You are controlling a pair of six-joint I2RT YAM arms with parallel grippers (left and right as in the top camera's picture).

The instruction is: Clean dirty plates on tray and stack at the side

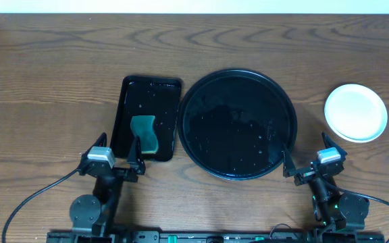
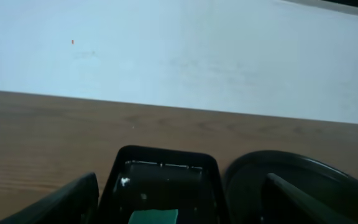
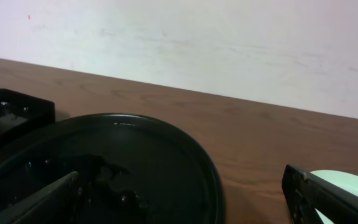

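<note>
In the overhead view the wooden table [image 1: 46,81] fills the frame. At the lower left, the left claw [image 1: 118,143] hangs with its two fingers spread wide and nothing between them. Its right finger reaches over the near edge of a small rectangular black tray [image 1: 150,94], which stands left of centre. A green sponge [image 1: 144,133] lies in the lower part of that tray, just beside the claw's right finger.

In the left wrist view the same claw [image 2: 179,211] shows one dark finger in each bottom corner, far apart. The rectangular tray [image 2: 160,171] sits between them, and a corner of the sponge [image 2: 154,216] shows at the bottom edge.

At the centre of the overhead view lies the big round black tray [image 1: 238,121], glossy and speckled with small bright drops. Its left rim sits just beside the rectangular tray.

At the lower right, the right claw [image 1: 307,150] also stands wide and holds nothing, its left finger over the round tray's lower right rim. The right wrist view shows this claw [image 3: 182,205] with the round tray [image 3: 135,149] filling the lower left.

The plates [image 1: 356,113] lie on the table at the far right, apart from the round tray, and appear from above as one pale disc. How many are stacked there cannot be told. A pale rim of them [image 3: 353,183] shows at the lower right of the right wrist view.
</note>
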